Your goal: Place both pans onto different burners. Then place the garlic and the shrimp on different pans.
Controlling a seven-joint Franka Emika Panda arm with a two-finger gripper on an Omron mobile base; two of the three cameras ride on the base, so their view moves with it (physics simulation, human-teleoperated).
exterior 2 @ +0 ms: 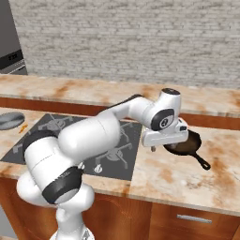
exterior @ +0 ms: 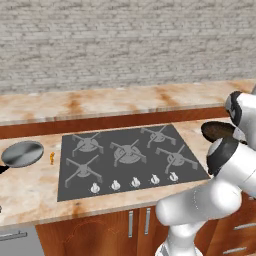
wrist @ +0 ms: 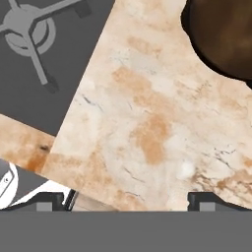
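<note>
Left base view: your steel pan (exterior: 22, 153) and shrimp (exterior: 51, 158) lie left of the cooktop (exterior: 130, 160). Right base view: your gripper (exterior 2: 165, 149) hangs beside the dark pan (exterior 2: 183, 143). Hand view: your jaws stand wide open over counter (wrist: 147, 123).

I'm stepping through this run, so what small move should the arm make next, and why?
Probably shift the open gripper toward the dark pan and line up on its handle. Both pans sit on the counter, off the burners, and the jaws hold nothing.
</note>
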